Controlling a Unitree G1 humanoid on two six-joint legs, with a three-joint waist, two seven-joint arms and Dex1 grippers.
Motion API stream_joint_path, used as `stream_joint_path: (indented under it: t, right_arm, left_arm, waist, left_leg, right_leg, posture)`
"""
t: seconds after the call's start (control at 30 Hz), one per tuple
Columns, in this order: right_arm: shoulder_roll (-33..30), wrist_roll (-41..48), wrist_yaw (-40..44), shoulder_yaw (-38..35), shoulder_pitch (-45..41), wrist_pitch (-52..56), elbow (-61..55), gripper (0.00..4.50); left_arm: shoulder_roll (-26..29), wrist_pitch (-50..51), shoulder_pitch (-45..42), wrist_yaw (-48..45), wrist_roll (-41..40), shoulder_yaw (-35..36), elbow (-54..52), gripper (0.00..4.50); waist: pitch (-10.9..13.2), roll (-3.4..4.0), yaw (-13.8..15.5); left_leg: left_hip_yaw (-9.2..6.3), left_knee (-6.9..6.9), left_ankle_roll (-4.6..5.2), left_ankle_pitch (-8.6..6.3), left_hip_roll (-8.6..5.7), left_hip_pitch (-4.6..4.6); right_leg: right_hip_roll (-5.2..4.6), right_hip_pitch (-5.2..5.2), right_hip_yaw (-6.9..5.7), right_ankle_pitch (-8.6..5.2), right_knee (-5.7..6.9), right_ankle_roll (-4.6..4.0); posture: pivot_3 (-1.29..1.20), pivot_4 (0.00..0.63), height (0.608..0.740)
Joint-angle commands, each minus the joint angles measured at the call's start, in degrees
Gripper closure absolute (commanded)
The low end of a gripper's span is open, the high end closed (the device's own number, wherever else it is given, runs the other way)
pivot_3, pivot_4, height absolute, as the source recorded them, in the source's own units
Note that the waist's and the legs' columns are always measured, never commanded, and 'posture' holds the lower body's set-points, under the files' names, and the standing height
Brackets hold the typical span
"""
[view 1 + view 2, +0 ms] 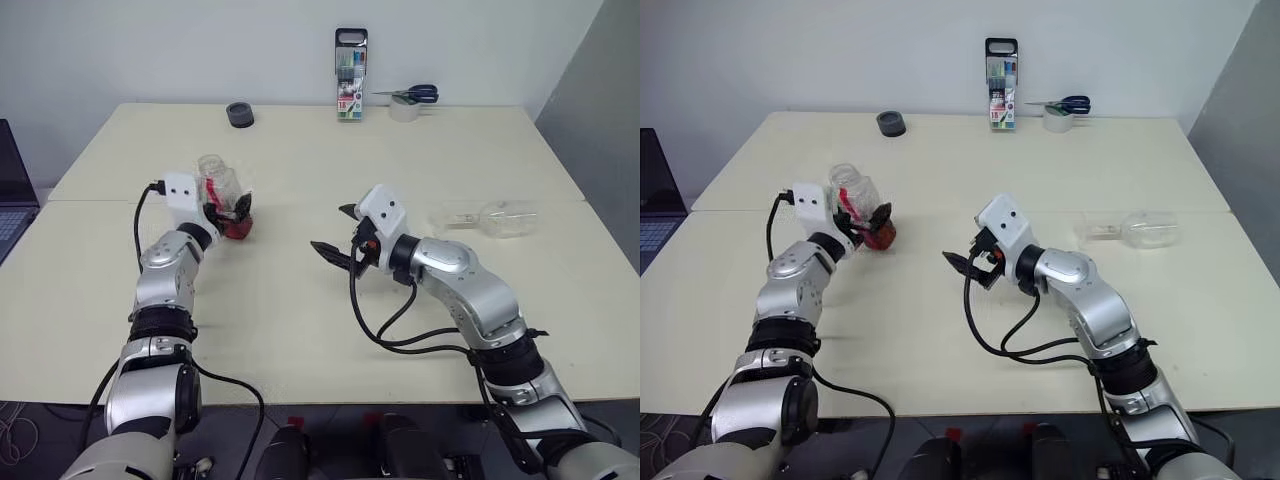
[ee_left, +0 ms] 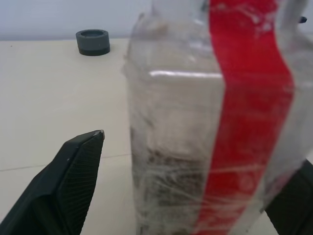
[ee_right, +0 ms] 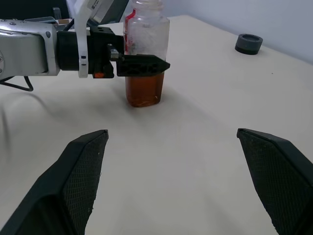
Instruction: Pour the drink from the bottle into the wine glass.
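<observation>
The bottle (image 3: pixel 145 44) stands upright on the table at the left, clear with a red label stripe (image 2: pixel 244 117). The amber drink (image 3: pixel 143 90) fills its bottom part. My left gripper (image 1: pixel 228 213) reaches level around the bottle, open, one finger (image 2: pixel 78 166) showing a gap to the bottle's side. The wine glass (image 1: pixel 490 218) lies on its side at the right of the table, clear and without liquid. My right gripper (image 1: pixel 332 228) hovers open above the middle of the table, pointing toward the bottle, with nothing between its fingers (image 3: pixel 83 166).
A dark round cap-like thing (image 1: pixel 240 114) sits at the back left. A tall marker pack (image 1: pixel 351 75) and scissors on a tape roll (image 1: pixel 407 100) stand at the back edge. A laptop (image 1: pixel 12 190) is off the table's left side.
</observation>
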Motion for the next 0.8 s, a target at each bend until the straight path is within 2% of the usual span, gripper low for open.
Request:
stream_joint_path:
  t: [0.03, 0.47, 0.6, 0.8]
  right_arm:
    - [0.55, -0.90, -0.19, 0.01, -0.46, -1.96, -0.92, 0.00]
    - [-4.20, -3.69, 0.81, -0.59, 10.13, -4.16, -5.92, 0.00]
    - [-6.11, -2.79, 0.32, -2.27, 15.04, -2.08, -10.40, 0.00]
    - [-7.63, 4.08, -1.16, -10.55, 24.22, 9.84, -21.46, 0.00]
  left_arm:
    - [0.51, -1.68, 0.50, -0.13, 0.91, -0.72, -1.90, 0.04]
    - [0.49, -6.18, 6.11, -0.84, 2.50, -1.94, -3.03, 0.04]
    - [1.08, -5.71, 10.89, -2.01, 2.56, -2.52, -9.22, 0.04]
    - [3.61, -0.52, 20.51, -8.25, 0.31, -3.07, -21.26, 0.04]
  waist:
    - [0.00, 0.00, -0.01]
    - [-0.02, -0.03, 0.06]
    - [-0.02, -0.03, 0.04]
    - [-0.02, -0.03, 0.09]
  left_leg:
    - [0.01, 0.00, 0.00, 0.00, 0.00, 0.00]
    - [0.02, -0.05, 0.05, -0.03, 0.00, 0.00]
    - [0.03, -0.07, 0.05, -0.03, 0.03, 0.01]
    - [0.01, -0.14, 0.16, -0.09, 0.04, 0.04]
  right_leg:
    - [0.00, 0.00, 0.00, 0.00, 0.00, 0.00]
    - [-0.01, 0.00, 0.01, 0.00, -0.03, 0.00]
    - [0.00, 0.00, 0.03, 0.00, -0.03, 0.00]
    - [-0.01, 0.02, 0.06, 0.00, -0.04, 0.00]
  posture:
    - [0.00, 0.150, 0.740]
    - [0.00, 0.150, 0.740]
    - [0.00, 0.150, 0.740]
    - [0.00, 0.150, 0.740]
